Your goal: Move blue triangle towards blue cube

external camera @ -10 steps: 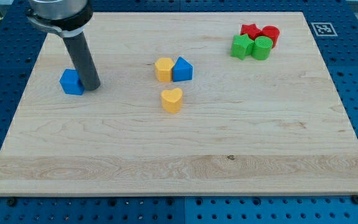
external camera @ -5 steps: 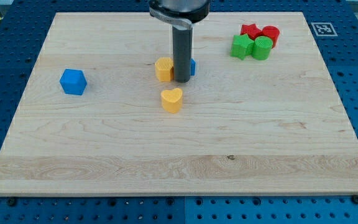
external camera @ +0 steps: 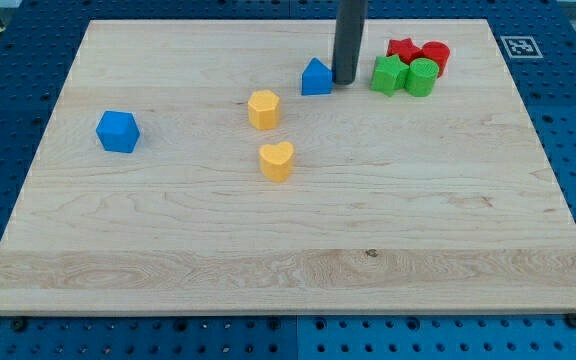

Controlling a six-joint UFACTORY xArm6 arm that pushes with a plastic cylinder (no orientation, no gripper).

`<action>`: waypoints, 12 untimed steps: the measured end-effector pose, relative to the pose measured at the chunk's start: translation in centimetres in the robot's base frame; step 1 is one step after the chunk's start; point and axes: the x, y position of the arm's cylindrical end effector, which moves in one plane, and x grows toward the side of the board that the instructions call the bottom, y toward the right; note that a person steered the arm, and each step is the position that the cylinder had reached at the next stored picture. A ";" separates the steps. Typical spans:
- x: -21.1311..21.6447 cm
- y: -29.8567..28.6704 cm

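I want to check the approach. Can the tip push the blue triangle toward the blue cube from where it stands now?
Probably yes. My tip stands right beside the blue triangle, on its right, and the blue cube lies far left; only the yellow block sits near that path.

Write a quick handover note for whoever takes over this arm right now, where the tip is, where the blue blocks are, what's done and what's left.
Tip: my tip is down on the board, right against the blue triangle on its right side as the view shows it, between it and the green star.
Blocks: the blue triangle sits near the view's top centre. The blue cube is far off at the view's left.
Done: nothing useful yet; the two blue blocks are wide apart.
Left: push the triangle leftward and slightly down the view to the cube, probably steering around the yellow block and the yellow heart.
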 end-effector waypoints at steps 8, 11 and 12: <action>0.5 -17.9; 2.5 -21.7; 2.1 -21.9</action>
